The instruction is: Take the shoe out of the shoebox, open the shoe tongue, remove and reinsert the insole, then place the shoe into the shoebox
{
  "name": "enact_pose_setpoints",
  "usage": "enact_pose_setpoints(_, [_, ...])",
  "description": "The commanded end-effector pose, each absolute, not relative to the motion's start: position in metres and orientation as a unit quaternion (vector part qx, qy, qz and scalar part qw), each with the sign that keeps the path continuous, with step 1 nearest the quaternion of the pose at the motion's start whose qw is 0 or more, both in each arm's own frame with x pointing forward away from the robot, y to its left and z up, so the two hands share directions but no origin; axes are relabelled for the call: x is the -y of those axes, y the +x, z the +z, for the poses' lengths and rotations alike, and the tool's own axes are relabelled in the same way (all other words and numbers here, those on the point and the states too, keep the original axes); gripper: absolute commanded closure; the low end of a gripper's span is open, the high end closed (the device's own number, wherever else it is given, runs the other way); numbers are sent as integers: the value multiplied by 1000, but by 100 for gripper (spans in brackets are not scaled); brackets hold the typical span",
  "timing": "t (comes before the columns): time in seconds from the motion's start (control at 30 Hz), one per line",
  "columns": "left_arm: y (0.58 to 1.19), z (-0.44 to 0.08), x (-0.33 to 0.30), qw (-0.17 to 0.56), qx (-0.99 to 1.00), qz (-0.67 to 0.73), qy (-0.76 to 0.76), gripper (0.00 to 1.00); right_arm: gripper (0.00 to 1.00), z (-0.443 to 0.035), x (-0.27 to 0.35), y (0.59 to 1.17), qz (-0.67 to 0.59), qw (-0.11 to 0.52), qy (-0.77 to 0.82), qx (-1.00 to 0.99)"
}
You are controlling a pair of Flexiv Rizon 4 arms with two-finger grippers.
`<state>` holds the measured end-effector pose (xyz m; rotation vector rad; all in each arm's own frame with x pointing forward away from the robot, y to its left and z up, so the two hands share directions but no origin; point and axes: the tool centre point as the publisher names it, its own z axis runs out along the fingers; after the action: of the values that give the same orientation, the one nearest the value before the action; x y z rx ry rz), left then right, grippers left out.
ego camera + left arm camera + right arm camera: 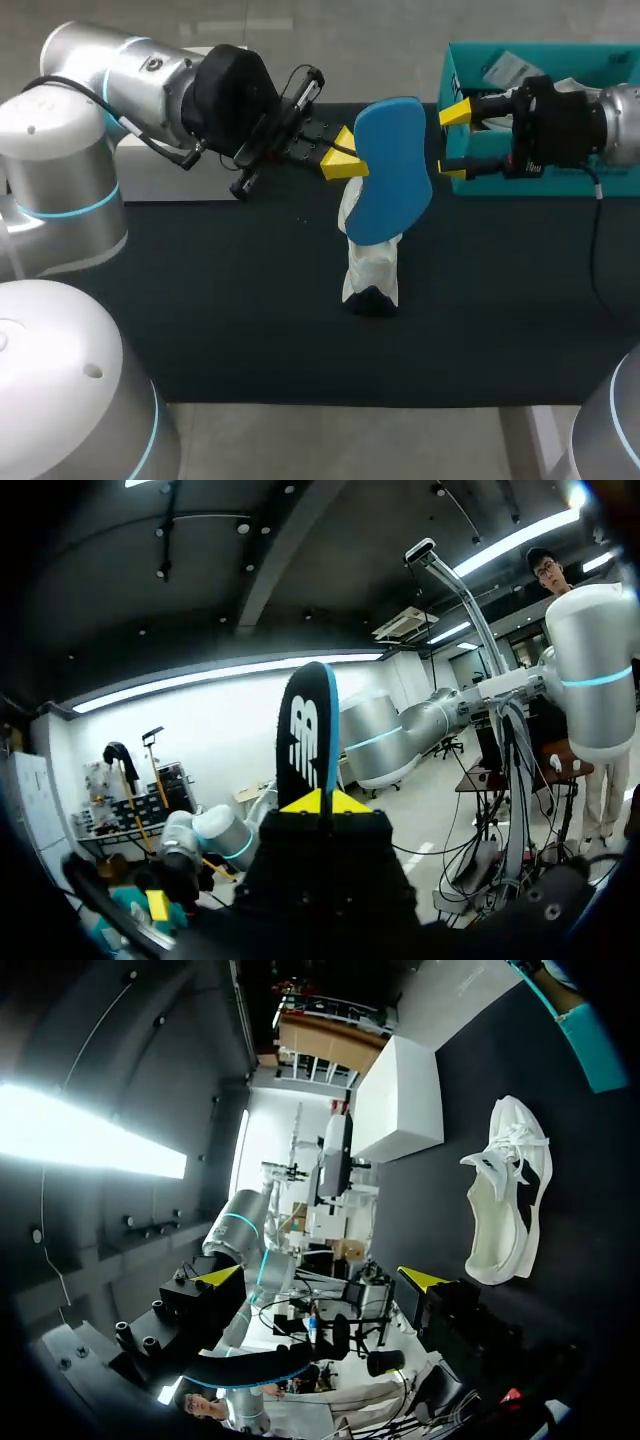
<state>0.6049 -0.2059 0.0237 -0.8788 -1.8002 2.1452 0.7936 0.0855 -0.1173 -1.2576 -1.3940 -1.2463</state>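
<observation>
Pinched flat between my left gripper's (322, 802) yellow tips, the blue insole (392, 170) stands on edge over the white shoe (370, 265), which lies on the dark mat (220, 300) near the teal shoebox (452, 70). To reinsert it well, I should probably tip one end into the shoe's mouth while my right gripper (455, 140), spread and empty, steadies the shoe. Open mat lies in front; the shoebox wall crowds my right.

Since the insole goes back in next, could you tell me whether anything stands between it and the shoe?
Nothing visible does: the insole hangs in the left gripper over the shoe, and the open right gripper stands aside.
</observation>
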Motion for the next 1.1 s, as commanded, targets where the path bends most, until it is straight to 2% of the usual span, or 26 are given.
enact_pose_setpoints(0.03, [610, 31, 207, 157, 606, 689, -365, 100, 0, -121, -90, 793, -503, 431, -503, 555])
enact_pose_setpoints(0.07, [610, 31, 207, 157, 606, 689, -365, 100, 0, -121, -91, 793, -504, 431, -503, 555])
enact_pose_setpoints(0.13, [623, 13, 209, 103, 568, 662, -479, 100, 0, -120, -93, 792, -506, 431, -500, 555])
enact_pose_setpoints(0.27, [640, -3, 213, 44, 506, 645, -571, 100, 0, -117, -95, 790, -509, 430, -497, 556])
enact_pose_setpoints(0.43, [659, -9, 215, 11, 433, 575, -694, 100, 0, -113, -94, 787, -516, 428, -494, 553])
enact_pose_setpoints(0.77, [675, -3, 210, -39, 447, 478, -755, 100, 0, -109, -92, 785, -511, 425, -499, 556])
enact_pose_setpoints(0.83, [671, -2, 206, -54, 494, 524, -692, 100, 0, -110, -91, 785, -510, 425, -501, 555])
enact_pose_setpoints(1.1, [671, -2, 206, -54, 494, 524, -692, 100, 0, -110, -90, 785, -514, 424, -502, 551])
